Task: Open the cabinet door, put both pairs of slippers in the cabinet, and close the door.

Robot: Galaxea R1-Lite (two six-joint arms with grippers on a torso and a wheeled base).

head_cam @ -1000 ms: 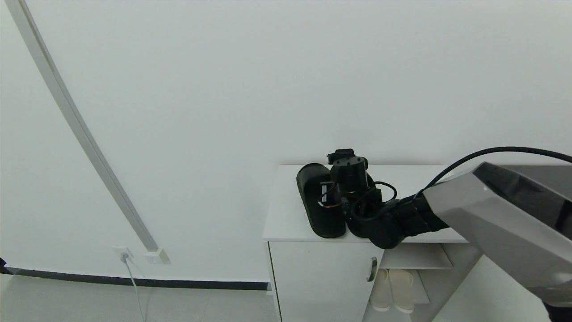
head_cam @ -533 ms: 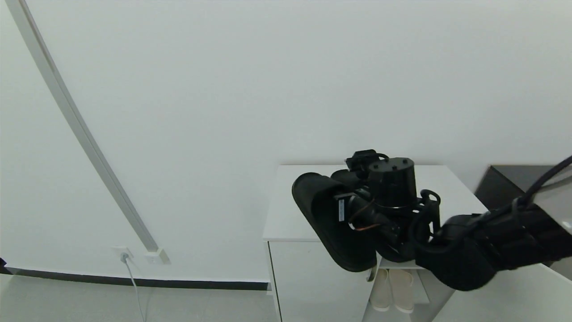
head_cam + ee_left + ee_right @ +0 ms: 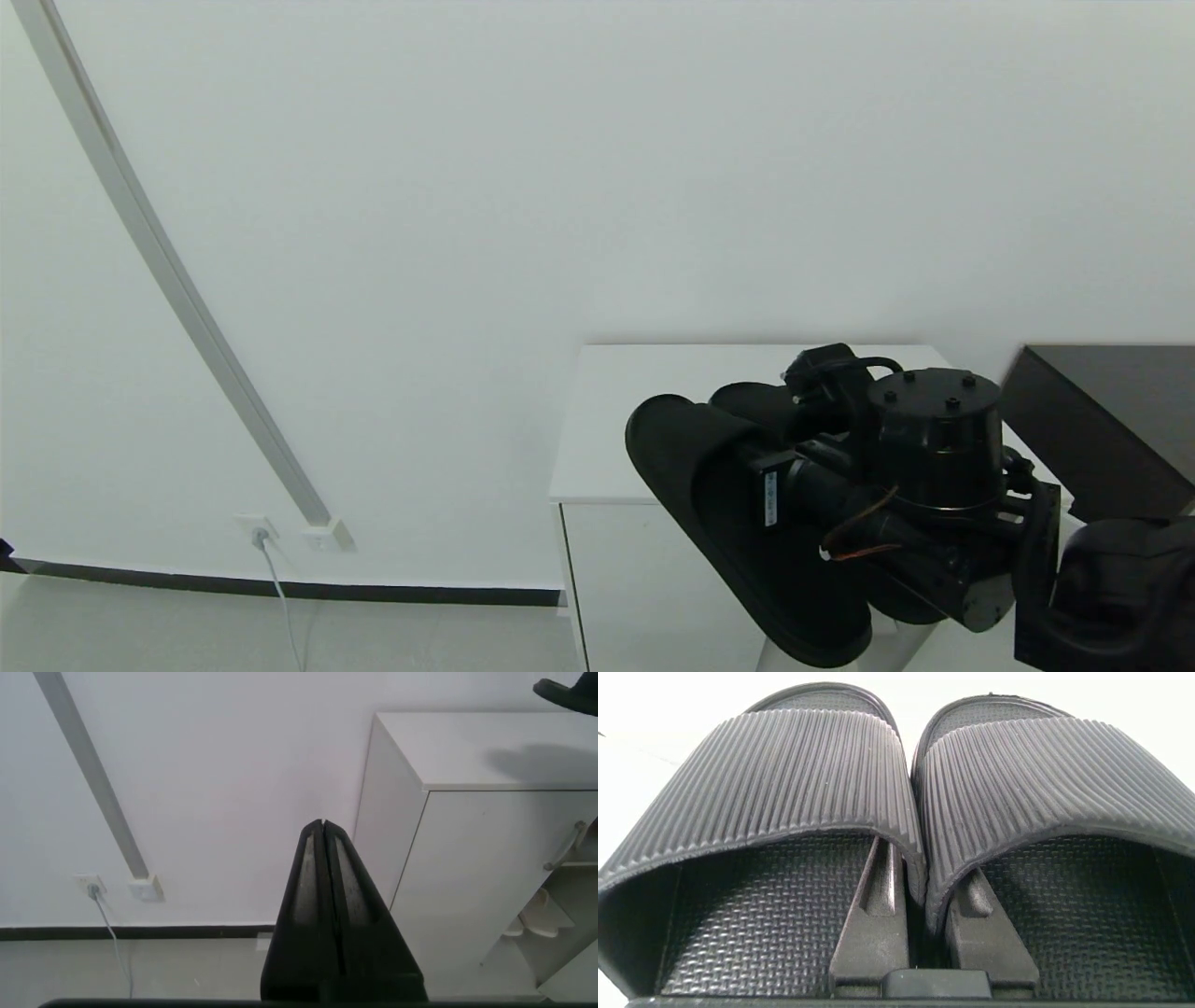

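The left gripper [image 3: 323,833] is empty, its fingers pressed flat together, and it points at the wall. Ahead of it and to one side stands the white cabinet [image 3: 486,849], whose door handle [image 3: 563,845] borders an open compartment with pale slippers [image 3: 540,917] inside. The right gripper [image 3: 920,896] carries the black slippers [image 3: 738,504] clear of the cabinet top. One finger sits under each ribbed strap, pinching the adjoining inner walls. They look light and pliant, so this central hold probably suits them, though the toes may droop or swivel. The arm covers the opening in the head view, so I cannot judge the free shelf room.
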